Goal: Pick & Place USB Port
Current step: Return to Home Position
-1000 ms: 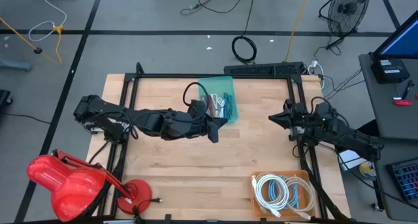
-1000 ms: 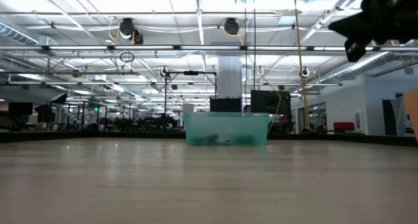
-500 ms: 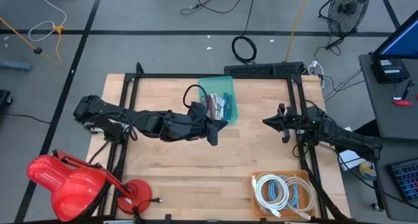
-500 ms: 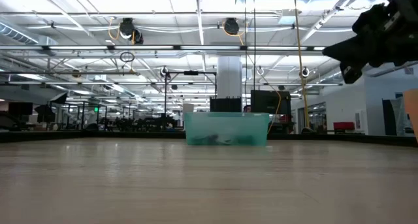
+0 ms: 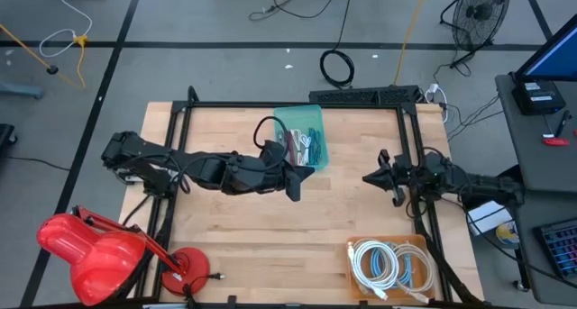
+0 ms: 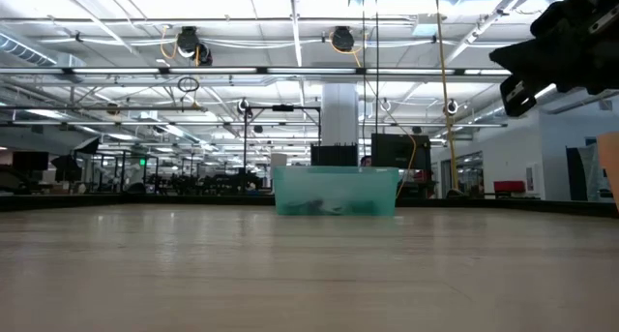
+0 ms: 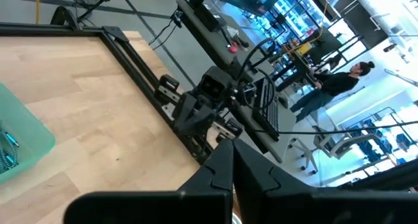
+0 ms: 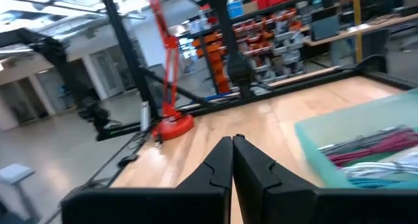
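A teal bin (image 5: 303, 133) stands on the far middle of the table with red, white and teal cables lying in it; it also shows in the low view (image 6: 336, 193) and the right wrist view (image 8: 366, 152). My left gripper (image 5: 305, 172) hovers just near of the bin's near edge, fingers shut (image 7: 232, 160) on nothing. My right gripper (image 5: 368, 178) hangs above the table's right half, pointing toward the left, also shut (image 8: 232, 152) and empty; the low view shows it high up (image 6: 517, 80).
An orange tray (image 5: 389, 269) with coiled white cables sits at the near right corner. A red desk lamp (image 5: 99, 250) stands at the near left corner. A black frame (image 5: 297, 104) borders the table. Bare wood lies between the two grippers.
My right gripper has moved a little toward the near edge, dropping some way, and stayed shut. The left arm and the bin have kept still.
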You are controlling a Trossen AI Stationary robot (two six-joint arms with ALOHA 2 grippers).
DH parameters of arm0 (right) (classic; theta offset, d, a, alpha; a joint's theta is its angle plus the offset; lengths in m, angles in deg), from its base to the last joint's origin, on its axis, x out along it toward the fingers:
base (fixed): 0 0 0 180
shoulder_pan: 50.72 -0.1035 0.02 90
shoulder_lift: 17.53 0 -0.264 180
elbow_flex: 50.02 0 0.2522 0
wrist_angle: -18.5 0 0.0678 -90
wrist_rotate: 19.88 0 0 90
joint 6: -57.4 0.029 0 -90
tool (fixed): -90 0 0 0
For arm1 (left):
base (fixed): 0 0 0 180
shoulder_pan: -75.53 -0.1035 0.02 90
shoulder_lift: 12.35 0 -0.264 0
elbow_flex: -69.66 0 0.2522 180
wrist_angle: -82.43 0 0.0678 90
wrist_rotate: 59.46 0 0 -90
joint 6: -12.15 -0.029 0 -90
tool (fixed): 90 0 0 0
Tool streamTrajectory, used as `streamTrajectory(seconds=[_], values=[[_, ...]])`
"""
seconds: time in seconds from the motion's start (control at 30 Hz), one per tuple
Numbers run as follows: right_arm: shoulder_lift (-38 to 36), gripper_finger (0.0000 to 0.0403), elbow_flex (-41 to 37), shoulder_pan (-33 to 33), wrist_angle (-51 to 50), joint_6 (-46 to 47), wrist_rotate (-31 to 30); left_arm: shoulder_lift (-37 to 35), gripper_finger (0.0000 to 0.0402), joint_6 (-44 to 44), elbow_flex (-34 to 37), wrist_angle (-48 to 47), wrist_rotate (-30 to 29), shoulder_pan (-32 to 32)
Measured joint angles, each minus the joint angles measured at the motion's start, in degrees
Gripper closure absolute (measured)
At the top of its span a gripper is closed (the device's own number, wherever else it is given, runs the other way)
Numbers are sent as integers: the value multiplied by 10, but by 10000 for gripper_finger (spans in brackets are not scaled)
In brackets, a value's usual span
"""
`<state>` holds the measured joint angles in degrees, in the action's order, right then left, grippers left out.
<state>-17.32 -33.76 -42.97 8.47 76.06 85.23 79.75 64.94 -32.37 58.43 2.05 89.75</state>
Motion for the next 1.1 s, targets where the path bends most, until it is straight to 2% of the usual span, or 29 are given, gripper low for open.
streamTrajectory(seconds=[0.13, 0.43, 0.63, 0.77, 0.97, 1.1], values=[[0, 403, 0, -32, 0, 2, -5, 0, 393, -1, 0, -2, 0, -1], [0, 403, -1, -89, 11, 2, -78, 0, 397, -2, 0, -2, 0, -3], [0, 403, -2, -101, -10, -3, -123, 0, 388, -2, 0, -2, -1, -3], [1, 403, -2, -101, -26, 1, -124, 0, 399, -6, 0, -2, -1, -3], [5, 403, -2, -101, -24, -1, -123, 0, 383, -6, 0, -2, -1, -3], [5, 403, -2, -101, -9, -3, -121, 0, 383, -41, 0, -2, -1, -3]])
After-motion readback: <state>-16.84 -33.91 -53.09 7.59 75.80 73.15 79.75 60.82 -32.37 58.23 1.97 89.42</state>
